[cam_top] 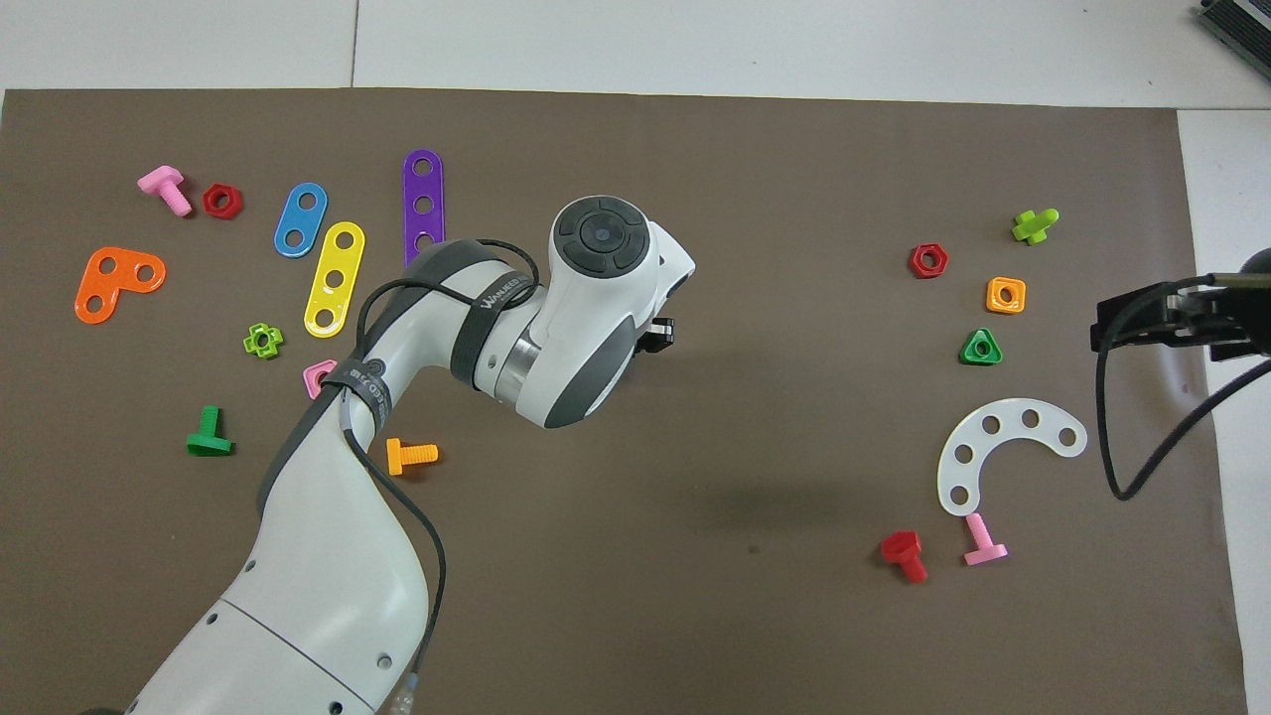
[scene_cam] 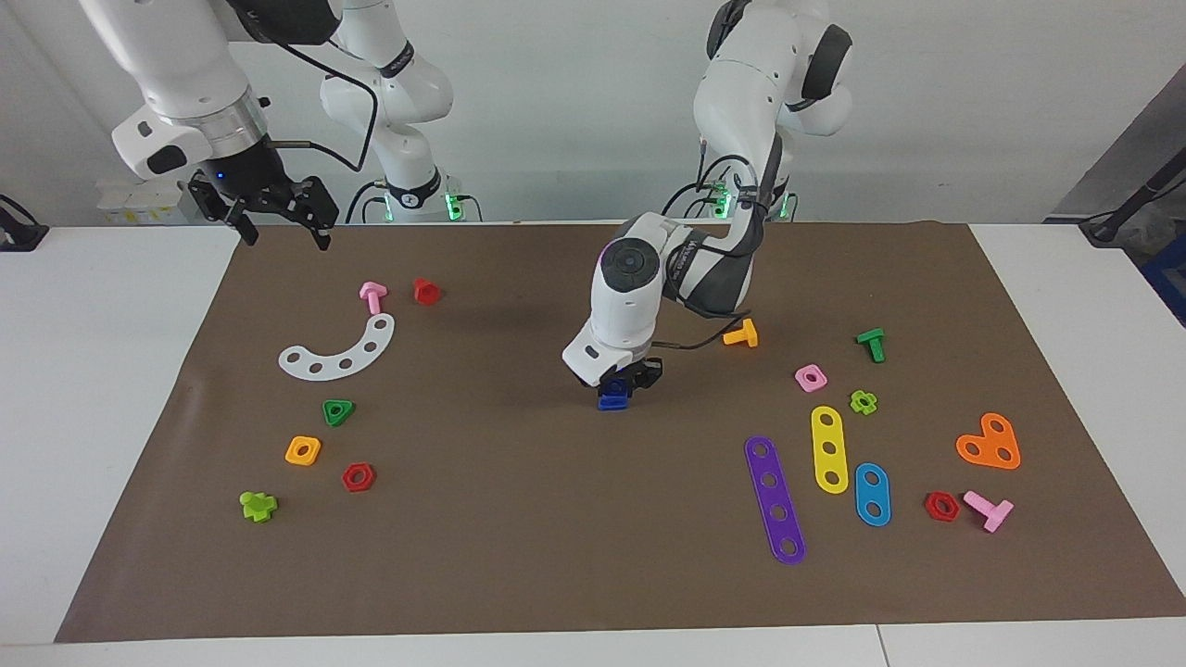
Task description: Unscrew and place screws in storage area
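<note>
A dark-blue screw (scene_cam: 613, 396), with its blue top piece, stands on the brown mat (scene_cam: 519, 519) at the table's middle. My left gripper (scene_cam: 628, 378) is down on it and its fingers close on the upper part. In the overhead view the left wrist hides the screw, and only a black finger (cam_top: 659, 335) shows. My right gripper (scene_cam: 283, 232) is open and empty. It waits in the air over the mat's edge at the right arm's end, and also shows in the overhead view (cam_top: 1112, 333).
Toward the right arm's end lie a white curved strip (scene_cam: 339, 351), pink (scene_cam: 372, 296) and red (scene_cam: 426, 291) bolts, and green, orange and red nuts. Toward the left arm's end lie an orange bolt (scene_cam: 741, 333), a green bolt (scene_cam: 872, 344), purple, yellow and blue strips, and an orange plate (scene_cam: 990, 443).
</note>
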`<action>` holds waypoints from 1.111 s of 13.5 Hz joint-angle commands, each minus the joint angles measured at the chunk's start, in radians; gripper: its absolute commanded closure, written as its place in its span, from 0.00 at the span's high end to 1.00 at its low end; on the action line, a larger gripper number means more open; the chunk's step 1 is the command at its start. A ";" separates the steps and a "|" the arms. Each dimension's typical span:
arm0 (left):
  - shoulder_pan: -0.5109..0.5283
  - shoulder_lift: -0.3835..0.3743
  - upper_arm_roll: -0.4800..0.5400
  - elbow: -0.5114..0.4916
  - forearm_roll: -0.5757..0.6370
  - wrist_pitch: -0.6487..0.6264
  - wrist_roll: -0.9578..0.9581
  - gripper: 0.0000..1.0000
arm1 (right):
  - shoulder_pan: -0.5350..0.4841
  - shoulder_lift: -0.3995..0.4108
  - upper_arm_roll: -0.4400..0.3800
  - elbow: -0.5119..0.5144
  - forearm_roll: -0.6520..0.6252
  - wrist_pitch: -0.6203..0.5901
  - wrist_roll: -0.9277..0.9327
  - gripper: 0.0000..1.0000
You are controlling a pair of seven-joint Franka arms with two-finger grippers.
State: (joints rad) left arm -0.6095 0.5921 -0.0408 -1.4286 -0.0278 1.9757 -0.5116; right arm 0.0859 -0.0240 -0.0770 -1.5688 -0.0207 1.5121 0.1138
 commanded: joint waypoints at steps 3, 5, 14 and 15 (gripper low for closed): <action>0.046 0.044 0.019 0.157 -0.038 -0.145 0.002 0.36 | -0.008 -0.021 0.003 -0.020 0.015 0.000 -0.019 1.00; 0.123 0.040 0.009 0.174 -0.038 -0.196 0.025 0.32 | -0.008 -0.021 0.003 -0.020 0.015 0.000 -0.019 1.00; 0.370 -0.161 0.015 -0.161 -0.038 -0.092 0.432 0.29 | -0.008 -0.021 0.003 -0.020 0.015 0.000 -0.019 1.00; 0.373 -0.196 0.015 -0.240 -0.038 -0.040 0.447 0.29 | -0.008 -0.021 0.003 -0.020 0.015 0.000 -0.019 1.00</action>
State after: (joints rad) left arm -0.2432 0.5085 -0.0215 -1.4712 -0.0484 1.8367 -0.1061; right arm 0.0859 -0.0240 -0.0770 -1.5688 -0.0207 1.5121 0.1138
